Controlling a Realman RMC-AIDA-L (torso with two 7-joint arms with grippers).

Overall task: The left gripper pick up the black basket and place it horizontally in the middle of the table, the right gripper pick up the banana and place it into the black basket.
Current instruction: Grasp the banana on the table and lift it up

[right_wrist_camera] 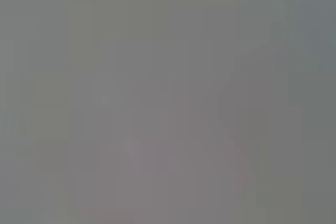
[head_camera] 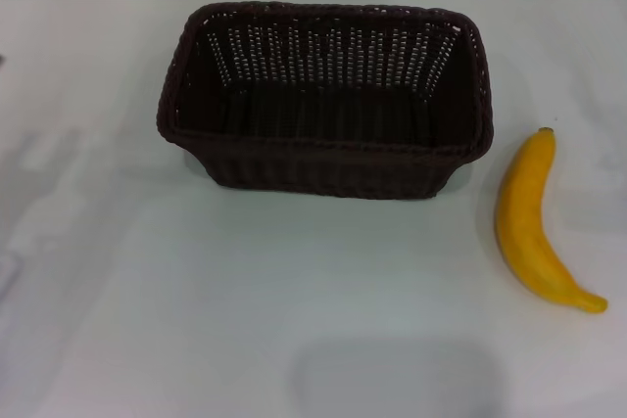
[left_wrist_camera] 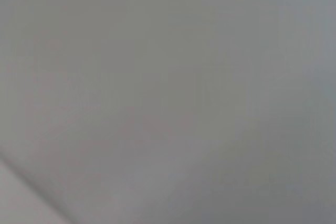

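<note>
Table [head_camera: 294, 320]: plain white, smooth, filled the head view; a pale wall band ran along its far edge. A faint grey shadow patch lay on the near centre.

Black basket [head_camera: 328, 159]: sat upright at the far middle of the table, long side facing the robot, nothing inside it.

Banana [head_camera: 529, 222]: lay on the table just right of the basket, not touching it, dark tip pointing away.

Only the head view showed these objects. Both wrist views showed flat featureless grey. Neither the left gripper nor the right gripper appeared anywhere; finger state could not be told.
</note>
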